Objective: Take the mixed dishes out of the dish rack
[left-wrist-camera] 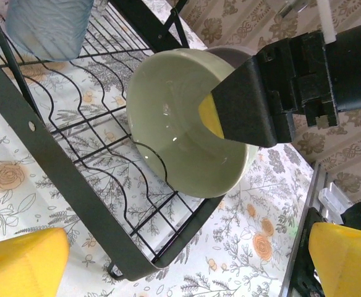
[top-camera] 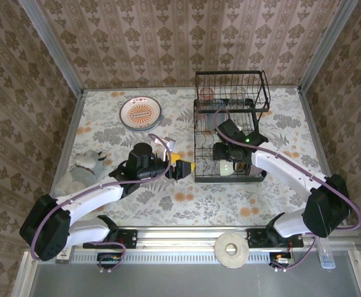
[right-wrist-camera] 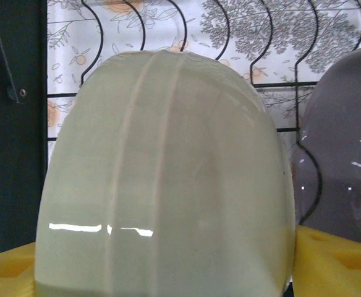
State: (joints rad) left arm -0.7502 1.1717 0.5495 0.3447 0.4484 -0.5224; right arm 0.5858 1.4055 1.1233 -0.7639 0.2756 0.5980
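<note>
Left gripper (top-camera: 182, 167) hangs released above the tabletop (top-camera: 168, 204), just beside the dish rack (left-wrist-camera: 63, 176), likely waiting its turn. In the lower tier the cream-green bowl (left-wrist-camera: 168, 111) stands on edge. Right gripper (top-camera: 226, 162) straddles it, but I cannot tell if it is pinching.

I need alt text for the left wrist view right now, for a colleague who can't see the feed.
A cream-green bowl lies tipped on its side in the black wire dish rack, with the right gripper's yellow-padded black finger at its rim. The left gripper is open, its yellow fingers in the bottom corners, above a floral tablecloth.
</note>
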